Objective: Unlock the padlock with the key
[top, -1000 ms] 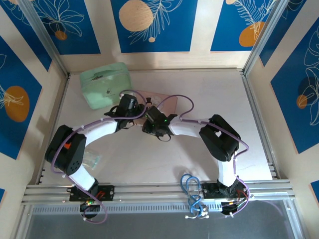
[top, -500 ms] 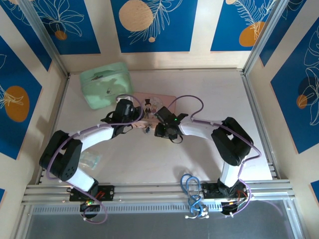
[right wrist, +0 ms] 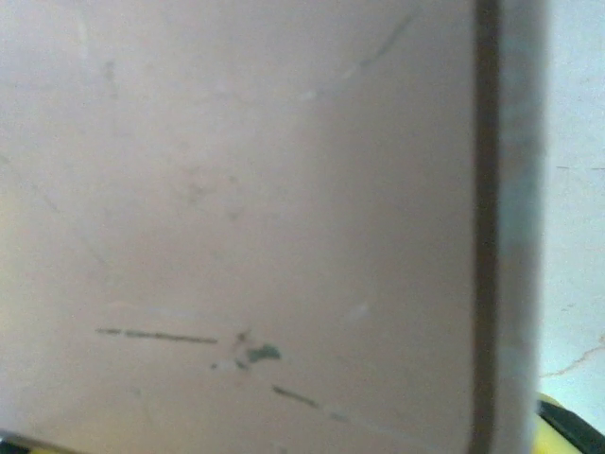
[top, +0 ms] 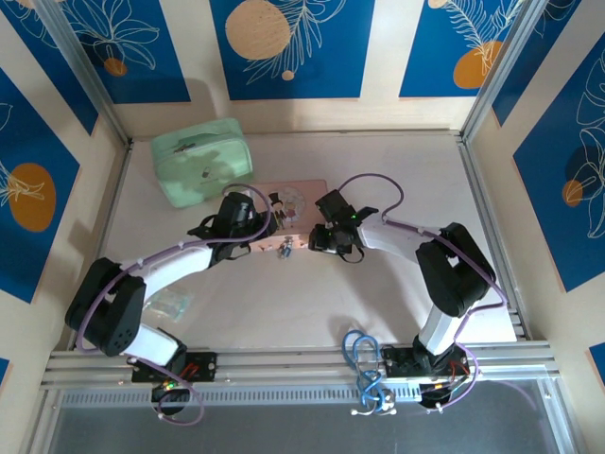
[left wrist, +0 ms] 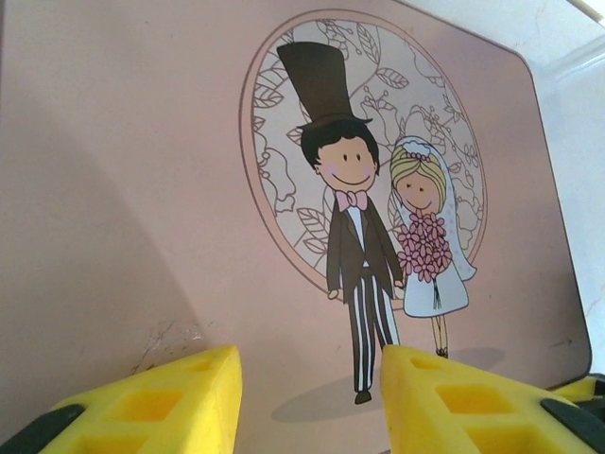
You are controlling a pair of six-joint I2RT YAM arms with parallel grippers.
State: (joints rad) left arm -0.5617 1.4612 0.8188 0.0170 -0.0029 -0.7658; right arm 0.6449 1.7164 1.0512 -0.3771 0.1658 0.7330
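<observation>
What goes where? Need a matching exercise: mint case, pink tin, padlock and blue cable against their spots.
Things:
1. mint case
2. pink tin
3. padlock
4. blue cable

Places:
A. at the near rail
B. far left of the table
C. mid-table
D. just in front of the tin

Pairs: 1-B, 2-C, 3-D, 4-A

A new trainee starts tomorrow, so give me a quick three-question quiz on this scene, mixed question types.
1. True or false: the green case lies on the right arm's side of the pink tin.
2. What is drawn on the tin's lid? A) a cat B) a bride and groom C) a ship
3. Is the left pincer open or shut?
Key: 1 false; 2 B; 3 open.
</observation>
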